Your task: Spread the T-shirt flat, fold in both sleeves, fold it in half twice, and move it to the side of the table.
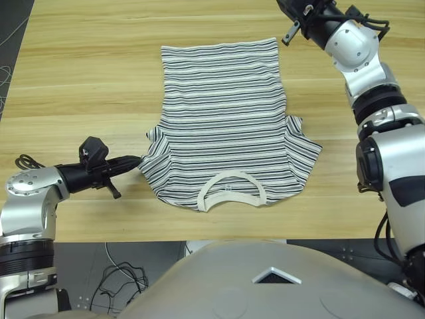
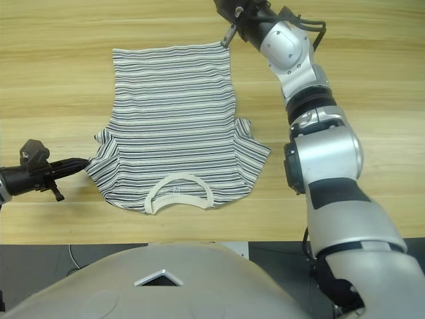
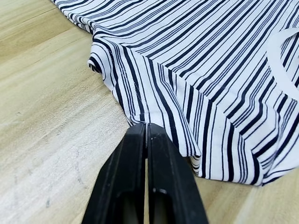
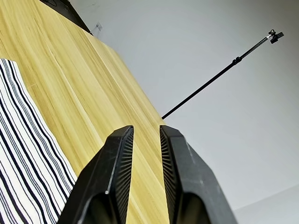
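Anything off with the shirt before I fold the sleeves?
The T-shirt body lies flat, but both sleeves are rumpled: the left-side sleeve is bunched where the shut left gripper touches its edge, and the right-side sleeve is creased near the armpit.

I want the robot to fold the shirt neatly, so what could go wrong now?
The left claw is shut right at the very edge of the left sleeve. With so little cloth, if any, the sleeve could slip out when lifted. That sleeve lies wrinkled, so its fold may come out crooked. The right claw hangs open near the far hem corner. If it dips and drags there, the flat T-shirt could bunch up.
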Controlling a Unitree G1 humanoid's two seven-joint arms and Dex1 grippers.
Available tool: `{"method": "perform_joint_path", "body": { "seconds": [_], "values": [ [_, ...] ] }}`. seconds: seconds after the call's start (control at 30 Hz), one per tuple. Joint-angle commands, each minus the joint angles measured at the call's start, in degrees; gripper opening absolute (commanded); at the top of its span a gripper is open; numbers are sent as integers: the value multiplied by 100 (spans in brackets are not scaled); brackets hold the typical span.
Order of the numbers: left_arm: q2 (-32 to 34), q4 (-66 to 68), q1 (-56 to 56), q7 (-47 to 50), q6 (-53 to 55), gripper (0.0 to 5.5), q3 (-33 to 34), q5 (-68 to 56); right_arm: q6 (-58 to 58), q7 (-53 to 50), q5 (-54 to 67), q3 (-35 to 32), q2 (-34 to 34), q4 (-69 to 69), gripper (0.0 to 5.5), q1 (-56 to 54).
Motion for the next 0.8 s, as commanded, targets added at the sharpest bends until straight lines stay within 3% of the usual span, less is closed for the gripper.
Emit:
{"method": "perform_joint_path", "body": {
  "seconds": [0.03, 0.5, 0.8],
  "values": [
    [184, -24, -148, -114, 61, 10, 198, -148, 74, 48, 20, -13, -11, -42, 103, -52],
    [422, -821, 84, -502, 402, 10, 561, -767, 99, 67, 21, -2, 45, -60, 103, -22],
    [44, -1751, -125, -105, 701, 10, 214, -1103, 153, -16, 57, -71, 7, -45, 103, -52]
  ]
}}
